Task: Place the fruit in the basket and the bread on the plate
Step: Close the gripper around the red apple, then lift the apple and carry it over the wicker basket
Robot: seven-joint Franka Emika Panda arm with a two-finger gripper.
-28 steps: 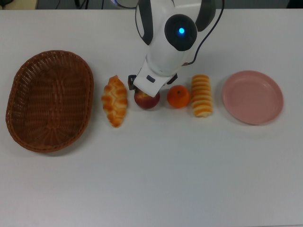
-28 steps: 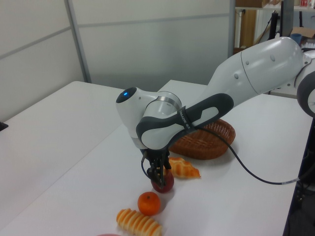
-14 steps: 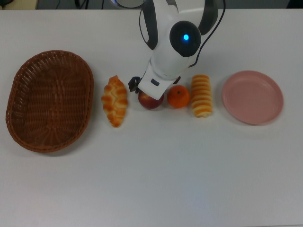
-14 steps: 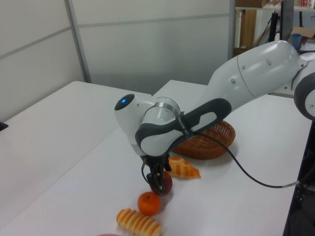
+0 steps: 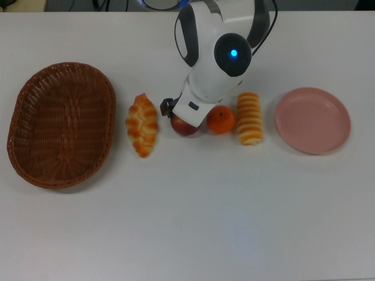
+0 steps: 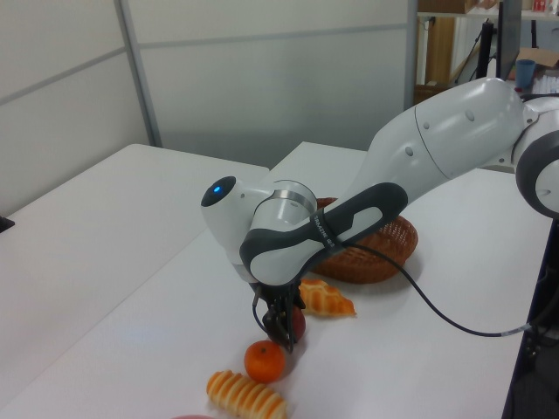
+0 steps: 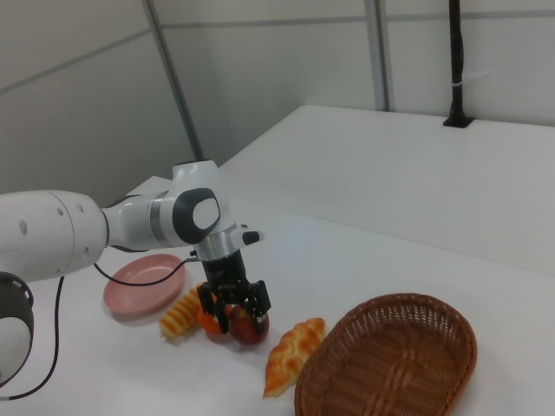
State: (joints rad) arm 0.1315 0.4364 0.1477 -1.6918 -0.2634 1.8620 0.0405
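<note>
The claw hung low over the red apple, its dark fingers spread wide to either side of the fruit's top; whether the pads actually touched the skin could not be told. In the top view the white arm covered most of the apple, leaving only its lower edge in sight.

All the pieces sat on the white tabletop in a rough row. In the top view, the wicker basket lay at the far left with nothing inside it. Just to its right lay the braided loaf, then the apple, then the orange mandarin close beside the apple, then the striped roll just beside the mandarin. The pink plate sat at the top view's right, apart from the roll and bare.

In the left view the order ran from far to near: basket, loaf, apple half hidden behind the claw, mandarin, roll. A black cable looped from the arm's wrist across the tabletop.
</note>
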